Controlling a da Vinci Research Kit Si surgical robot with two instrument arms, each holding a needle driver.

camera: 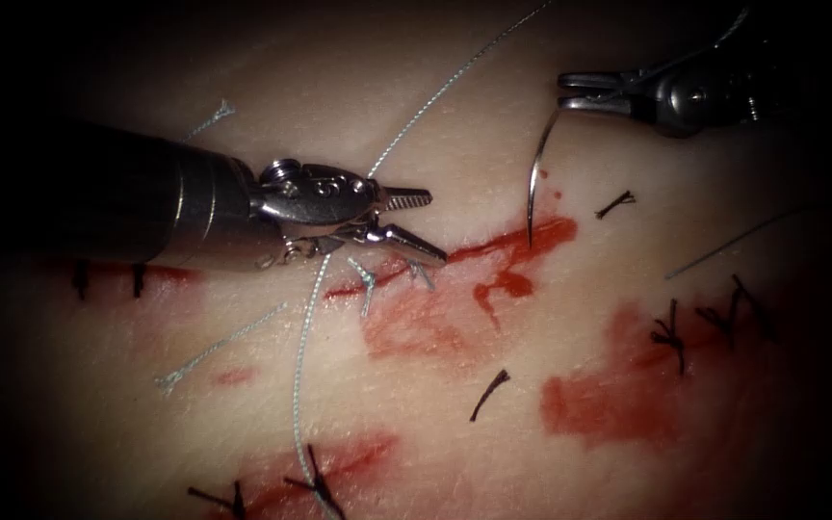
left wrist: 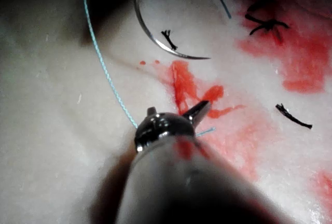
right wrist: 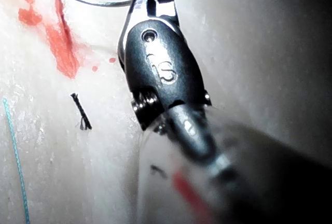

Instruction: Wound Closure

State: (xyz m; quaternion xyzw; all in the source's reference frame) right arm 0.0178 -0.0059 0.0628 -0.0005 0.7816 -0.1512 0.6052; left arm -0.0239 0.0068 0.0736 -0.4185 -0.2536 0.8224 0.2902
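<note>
Endoscope view: the right end effector point(camera: 570, 91), shaft lost in shadow, is closed on the needle's point(camera: 534, 178) blunt end; the tip hangs at the cut point(camera: 493, 252). The left end effector point(camera: 426, 226) gapes empty over the cut, thread point(camera: 416, 120) behind it.
Left wrist view: needle arcs well beyond that end effector point(left wrist: 199, 111).
Right wrist view: jaw tips cut off.
</note>
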